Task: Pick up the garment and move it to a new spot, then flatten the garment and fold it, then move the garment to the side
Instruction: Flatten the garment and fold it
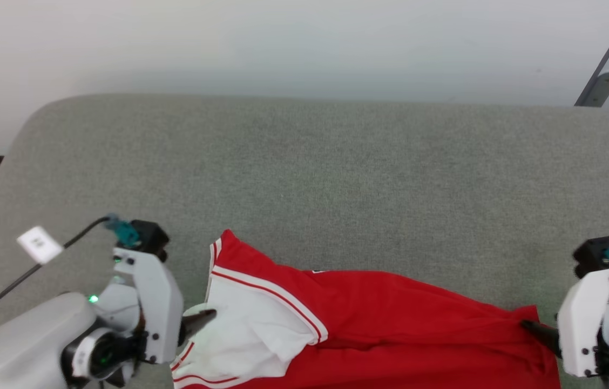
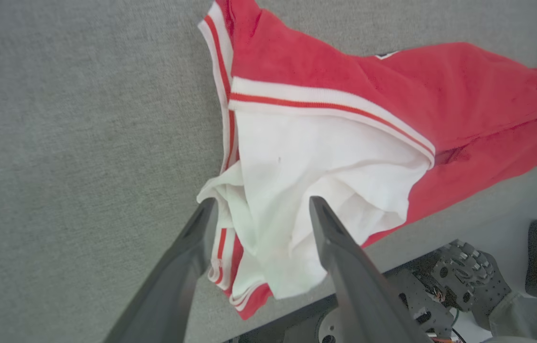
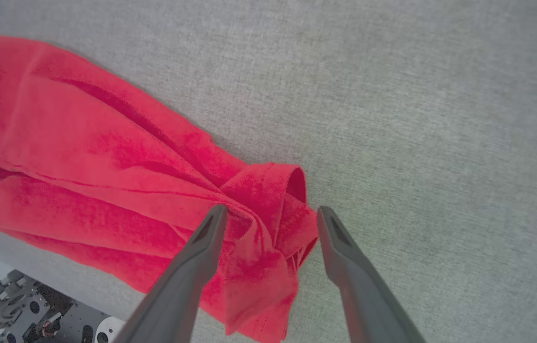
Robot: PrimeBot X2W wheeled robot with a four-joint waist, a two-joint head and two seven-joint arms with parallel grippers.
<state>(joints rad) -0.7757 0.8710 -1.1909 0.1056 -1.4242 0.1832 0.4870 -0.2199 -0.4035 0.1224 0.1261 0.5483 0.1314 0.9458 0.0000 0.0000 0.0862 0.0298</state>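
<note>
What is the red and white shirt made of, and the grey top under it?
The jersey shirt looks like soft, matte knit cloth, perhaps polyester or cotton: it crumples into loose folds. The grey surface seems covered in coarse woven fabric: a speckled weave, no shine.

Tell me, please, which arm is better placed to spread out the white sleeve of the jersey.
Left, probably. The left gripper is open, with the white sleeve lying between its jaws. The right gripper is open at the opposite, red end of the jersey, away from that sleeve.
</note>
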